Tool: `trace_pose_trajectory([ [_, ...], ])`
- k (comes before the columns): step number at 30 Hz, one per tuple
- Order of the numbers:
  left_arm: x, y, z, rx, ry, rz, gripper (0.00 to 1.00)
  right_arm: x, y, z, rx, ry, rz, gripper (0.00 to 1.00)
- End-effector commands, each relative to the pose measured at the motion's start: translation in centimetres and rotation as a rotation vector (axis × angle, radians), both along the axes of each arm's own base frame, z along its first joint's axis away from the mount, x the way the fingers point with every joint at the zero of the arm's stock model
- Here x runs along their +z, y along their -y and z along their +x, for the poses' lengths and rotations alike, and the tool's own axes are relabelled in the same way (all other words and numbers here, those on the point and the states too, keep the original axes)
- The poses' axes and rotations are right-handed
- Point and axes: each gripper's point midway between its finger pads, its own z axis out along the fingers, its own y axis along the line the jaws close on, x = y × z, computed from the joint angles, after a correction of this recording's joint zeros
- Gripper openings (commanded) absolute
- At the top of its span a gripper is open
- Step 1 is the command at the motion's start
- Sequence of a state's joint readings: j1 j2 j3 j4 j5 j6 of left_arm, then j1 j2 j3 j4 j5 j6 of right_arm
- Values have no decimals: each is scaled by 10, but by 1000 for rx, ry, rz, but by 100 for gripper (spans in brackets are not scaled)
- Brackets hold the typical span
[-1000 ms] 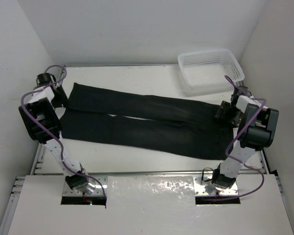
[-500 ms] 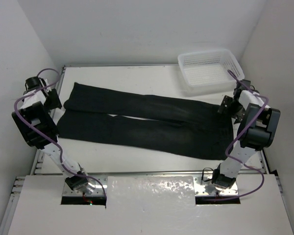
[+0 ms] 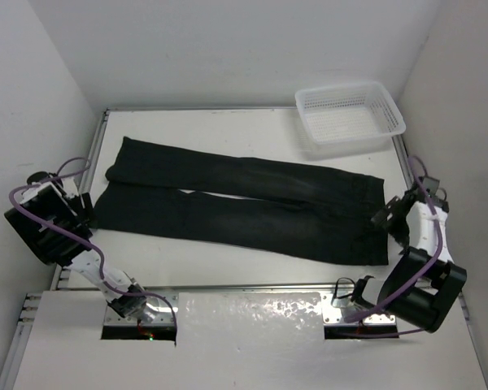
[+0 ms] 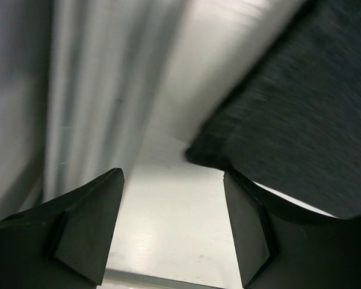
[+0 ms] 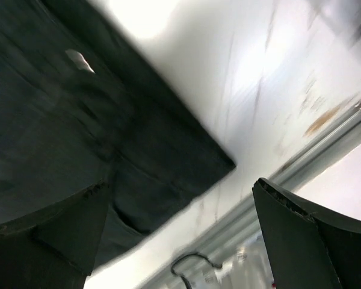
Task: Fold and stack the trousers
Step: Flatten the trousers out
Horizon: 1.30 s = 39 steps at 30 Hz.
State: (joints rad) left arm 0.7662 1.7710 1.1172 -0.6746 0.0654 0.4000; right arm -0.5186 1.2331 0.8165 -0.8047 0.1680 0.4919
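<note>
The black trousers (image 3: 236,199) lie flat across the white table, leg ends at the left, waist at the right. My left gripper (image 3: 83,210) is open beside the near leg's hem corner. In the left wrist view the hem corner (image 4: 289,114) lies just beyond the open gripper (image 4: 171,208), not between the fingers. My right gripper (image 3: 388,216) is open at the waist's near right corner. In the right wrist view the waist corner (image 5: 138,150) lies under the open gripper (image 5: 180,208), blurred by motion.
A white mesh basket (image 3: 350,115) stands at the table's far right corner. Grey walls close in on the left, back and right. The table's metal rail (image 3: 252,286) runs along the near edge in front of the arm bases.
Both arms have swung from the far trouser corners toward the near side. The left gripper has come to the near leg's hem, the right to the waist's near corner. The trousers have not moved.
</note>
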Motion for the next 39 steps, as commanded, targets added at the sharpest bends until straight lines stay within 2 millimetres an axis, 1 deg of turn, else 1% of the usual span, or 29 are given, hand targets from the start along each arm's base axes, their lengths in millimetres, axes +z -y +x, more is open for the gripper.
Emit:
trace_pose_trajectory([
  [1, 6, 11, 16, -91, 94, -25, 66, -32, -30, -14, -21, -14, 122, 97],
  [2, 5, 14, 16, -96, 96, -39, 66, -39, -33, -14, -21, -8, 135, 96],
  [3, -2, 18, 15, -99, 92, -63, 66, -50, -43, -22, -20, -20, 172, 95],
  [5, -8, 18, 13, -96, 84, -64, 67, -60, -43, -19, -21, 8, 168, 94],
  [6, -13, 18, 12, -92, 83, -57, 67, -69, -48, -23, -19, 6, 181, 93],
  [7, -16, 18, 12, -92, 84, -58, 67, -74, -49, -18, -11, 36, 183, 93],
  [9, -18, 22, 18, -97, 114, -80, 67, -77, -45, -12, -11, 59, 171, 90],
  [11, -18, 30, 23, -99, 138, -124, 62, -82, -46, -13, -10, 47, 177, 87],
  [13, -21, 37, 22, -98, 144, -157, 49, -87, -45, -16, -5, 24, 178, 82],
  [14, -22, 43, 24, -107, 161, -188, 42, -89, -46, -17, -2, 17, 181, 73],
  [15, -23, 47, 23, -112, 164, -204, 20, -91, -47, -20, -4, 6, 185, 68],
  [16, -24, 53, 22, -116, 167, -226, 2, -93, -46, -23, -6, -4, 178, 63],
  [17, -24, 54, 22, -116, 167, -231, 0, -92, -46, -25, -10, -11, 173, 53],
  [18, -21, 53, 22, -122, 172, -228, 0, -92, -45, -27, -13, -19, 165, 47],
  [19, -19, 53, 17, -138, 149, -217, 0, -89, -40, -28, -28, -24, 145, 36],
  [20, -16, 48, 12, -140, 128, -190, 0, -87, -39, -33, -41, -41, 142, 33],
  [21, -8, 37, 1, -161, 79, -128, 0, -83, -31, -34, -78, -48, 117, 28],
  [23, 2, 24, -15, -183, 22, -63, 0, -74, -22, -36, -120, -51, 96, 23],
  [25, 9, 14, -39, -230, -84, -21, 0, -67, -13, -34, -159, -24, 85, 18],
  [27, 11, 18, -60, -277, -168, -25, 0, -63, -9, -30, -156, -8, 80, 15],
  [30, 12, 32, -78, -308, -205, -47, 0, -61, -8, -26, -130, -6, 87, 15],
  [31, 12, 35, -81, -308, -207, -50, 0, -61, -8, -26, -122, -11, 89, 15],
  [32, 12, 39, -93, -314, -247, -53, 0, -60, -6, -27, -116, -24, 84, 15],
  [34, 10, 44, -104, -321, -283, -59, 0, -60, -5, -29, -115, -41, 81, 15],
  [35, 8, 48, -111, -323, -304, -67, 0, -59, -4, -29, -115, -46, 73, 15],
  [36, 8, 47, -114, -324, -317, -59, 0, -59, -3, -30, -118, -48, 70, 19],
  [37, 8, 47, -114, -325, -319, -56, 1, -58, -2, -30, -120, -49, 65, 26],
  [38, 9, 44, -112, -318, -317, -46, 9, -58, -2, -31, -125, -51, 66, 38],
  [39, 11, 42, -108, -307, -305, -42, 17, -57, -1, -30, -132, -49, 63, 62],
])
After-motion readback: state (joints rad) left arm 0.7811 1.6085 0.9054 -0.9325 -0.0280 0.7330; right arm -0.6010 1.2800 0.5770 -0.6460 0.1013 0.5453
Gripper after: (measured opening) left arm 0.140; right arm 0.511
